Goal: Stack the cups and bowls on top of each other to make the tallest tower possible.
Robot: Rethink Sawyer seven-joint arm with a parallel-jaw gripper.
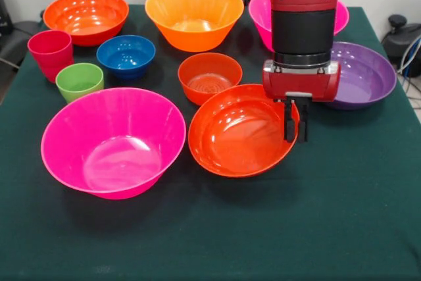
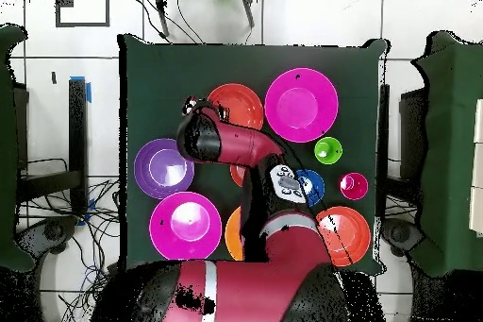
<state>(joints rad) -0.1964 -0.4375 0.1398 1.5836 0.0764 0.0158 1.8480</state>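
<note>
My gripper hangs over the right rim of a red-orange bowl at the table's middle. Its fingers are shut on that rim, and the bowl sits tilted. In the overhead view the gripper is at the bowl's left edge. A large magenta bowl stands empty just left of it. Two stacked red-pink cups and the lime green cup stand at the left. Nothing else is stacked.
At the back stand a second red-orange bowl, the large light orange bowl and another magenta bowl behind the arm. The purple bowl is right, with the small blue bowl and small orange-red bowl mid-table.
</note>
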